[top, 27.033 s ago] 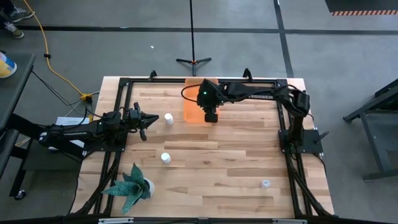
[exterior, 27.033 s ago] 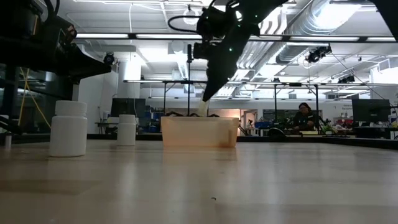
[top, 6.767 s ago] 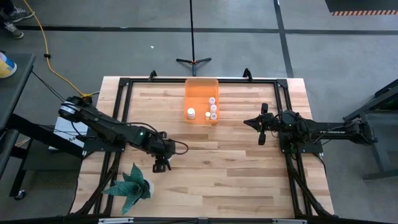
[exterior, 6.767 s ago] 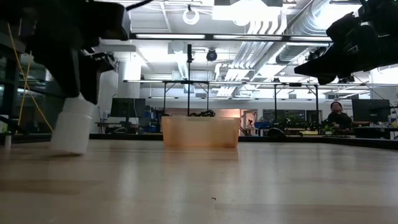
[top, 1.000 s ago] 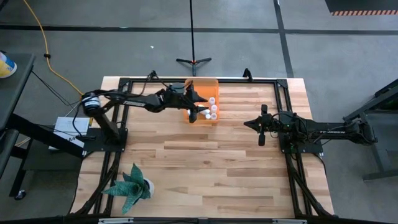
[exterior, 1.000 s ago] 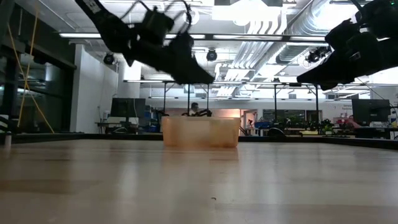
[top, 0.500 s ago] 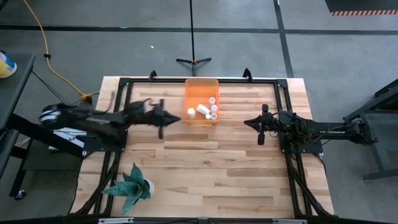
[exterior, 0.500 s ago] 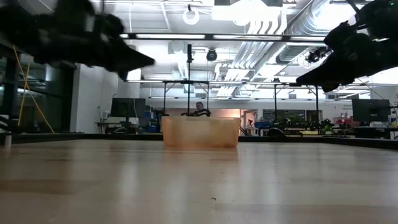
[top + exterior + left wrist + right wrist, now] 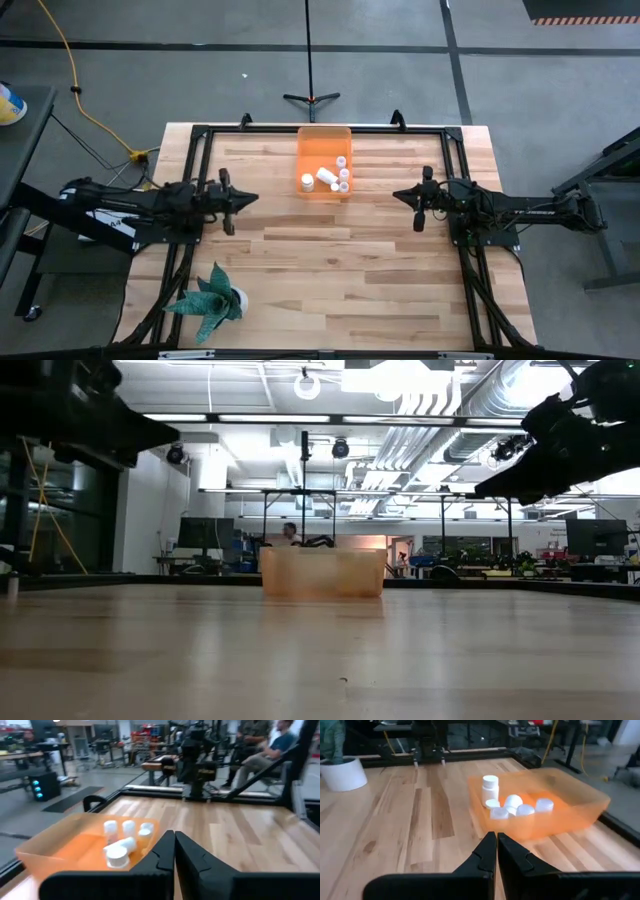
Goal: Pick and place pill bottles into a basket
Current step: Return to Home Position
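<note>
Left gripper (image 9: 243,199), fingers slightly apart, hovers above the left side of the table (image 9: 330,270). Right gripper (image 9: 400,196), closed, waits at the right; the pill bottles (image 9: 328,178) sit inside the orange basket (image 9: 324,132) near the table edge

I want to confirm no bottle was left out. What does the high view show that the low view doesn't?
Only the high view: the pill bottles lying inside the basket, and a green plant on the left arm's side. Only the low view: a person far beyond the basket. Both: the basket, with the left gripper and right gripper apart from it.
</note>
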You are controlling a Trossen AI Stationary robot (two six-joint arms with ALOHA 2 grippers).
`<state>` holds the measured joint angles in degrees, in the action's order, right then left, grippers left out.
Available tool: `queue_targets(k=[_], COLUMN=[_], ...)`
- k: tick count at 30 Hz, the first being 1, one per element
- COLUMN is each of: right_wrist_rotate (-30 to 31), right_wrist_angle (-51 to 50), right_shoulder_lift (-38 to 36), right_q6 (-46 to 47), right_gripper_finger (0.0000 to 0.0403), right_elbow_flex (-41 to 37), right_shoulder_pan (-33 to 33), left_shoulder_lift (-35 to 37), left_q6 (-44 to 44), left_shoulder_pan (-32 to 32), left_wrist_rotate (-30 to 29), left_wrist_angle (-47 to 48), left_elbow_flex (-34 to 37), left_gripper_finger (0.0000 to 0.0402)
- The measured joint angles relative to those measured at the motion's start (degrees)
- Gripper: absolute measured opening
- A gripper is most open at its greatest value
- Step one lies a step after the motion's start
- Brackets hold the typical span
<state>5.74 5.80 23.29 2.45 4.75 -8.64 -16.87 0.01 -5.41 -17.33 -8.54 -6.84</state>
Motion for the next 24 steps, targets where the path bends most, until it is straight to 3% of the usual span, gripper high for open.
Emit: queue_targets(k=[5,10,13,15,20,24], right_wrist_rotate=[-6.55,-8.53,-8.64,-9.61,-10.43,-14.92], right_wrist_angle=[3.48,6.7,8.5,8.95,12.23,14.61], right_shoulder_lift=[-0.01,-0.11,-0.11,-0.15,-0.1,-0.13], right_q6=[-6.16,-6.96,-6.67,-7.86,-11.42,-9.44], right_gripper_finger=[0.0007,0.0007,0.0007,0.0007,0.0002,0.0003], right_elbow_flex=[0.0,0.0,0.0,0.0,0.0,0.0], right_shoulder_pan=[0.04,0.02,0.02,0.02,-1.2,-3.98], left_shoulder_lift=[7.21,11.69,12.91,13.4,13.34,13.38], left_q6=[4.45,2.86,3.1,5.64,5.6,4.26], left_shoulder_pan=[-4.55,-5.12,-5.09,-5.09,-5.09,-5.09], left_wrist_rotate=[-0.15,-0.31,-2.44,-3.26,-1.06,-1.72], left_wrist_angle=[3.72,7.39,7.08,4.59,4.0,4.93], left_elbow_flex=[2.05,3.18,4.87,6.02,6.11,6.13], left_gripper_finger=[0.0021,0.0033,0.0043,0.0029,0.0022,0.0035])
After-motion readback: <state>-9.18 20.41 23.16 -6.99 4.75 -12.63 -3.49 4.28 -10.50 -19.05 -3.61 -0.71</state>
